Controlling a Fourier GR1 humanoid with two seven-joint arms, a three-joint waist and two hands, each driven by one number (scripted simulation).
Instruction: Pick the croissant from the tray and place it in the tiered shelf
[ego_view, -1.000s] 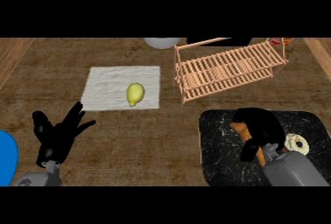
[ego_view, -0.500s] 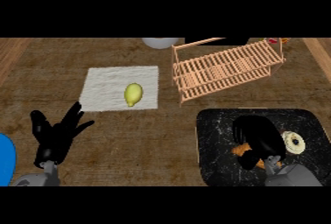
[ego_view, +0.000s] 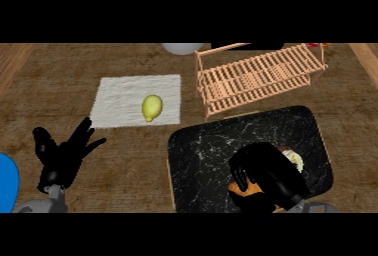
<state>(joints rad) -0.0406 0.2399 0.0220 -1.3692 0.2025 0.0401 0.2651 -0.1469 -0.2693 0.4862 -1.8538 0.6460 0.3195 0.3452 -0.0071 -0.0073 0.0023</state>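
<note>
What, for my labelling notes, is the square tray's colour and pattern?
The square tray is black with white veins; head view.

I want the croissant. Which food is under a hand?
The orange one on the black tray, under the right hand; the yellow one lies on the white cloth.

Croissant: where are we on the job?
Done: nothing yet; the croissant lies on the black tray. In hand: the right robot hand sits over it, grasp unclear. Left to do: lift it and carry it to the tiered shelf. The left robot hand rests open at lower left.
</note>
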